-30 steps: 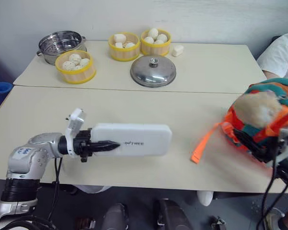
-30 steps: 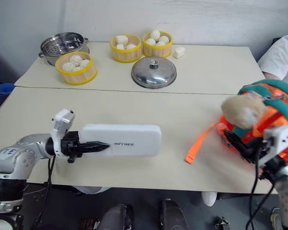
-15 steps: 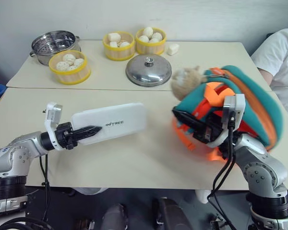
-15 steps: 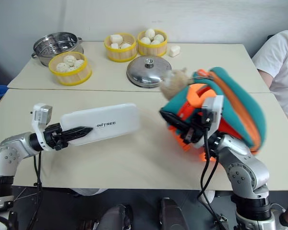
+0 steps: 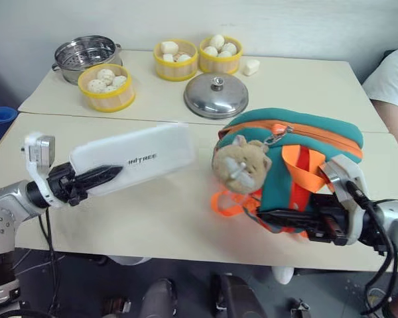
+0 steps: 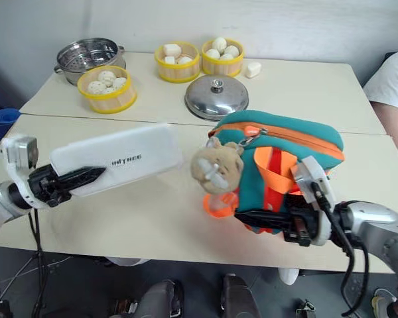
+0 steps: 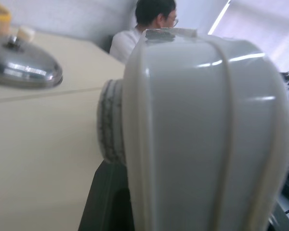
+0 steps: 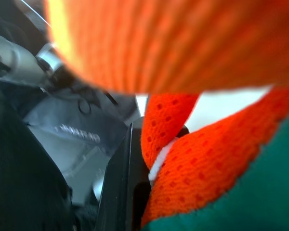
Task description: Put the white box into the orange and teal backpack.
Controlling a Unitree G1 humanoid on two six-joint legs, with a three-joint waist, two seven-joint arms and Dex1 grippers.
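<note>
The white box (image 5: 134, 158) is held in the air over the tabletop (image 5: 152, 212) by the left hand (image 5: 96, 180); its two black fingers grip one short end of the box, and the box slopes upward from that end; small dark lettering shows on its upper face. The free end of the box points toward the orange and teal backpack (image 5: 298, 165) and stops just beside it, without touching it as far as I can see.

The backpack stands to the right of the box, its teal top with the orange zipper trim turned upward; a small tan plush toy (image 5: 240, 165) hangs on the side facing the box, and orange straps (image 5: 229, 204) hang under the toy. The right hand (image 5: 288, 218) is at the lower front part of the backpack, closed on its orange fabric; the right wrist view shows orange mesh pinched against a black finger (image 8: 123, 187).

Behind the backpack, farther from the box, lies a round steel lid (image 5: 216, 96); beyond it stand three yellow steamer baskets (image 5: 106, 87) with white buns, a steel steamer pot (image 5: 86, 55) and one loose bun (image 5: 251, 67). At the right of the backpack a person in a white shirt (image 5: 390, 89) sits at the tabletop's edge.
</note>
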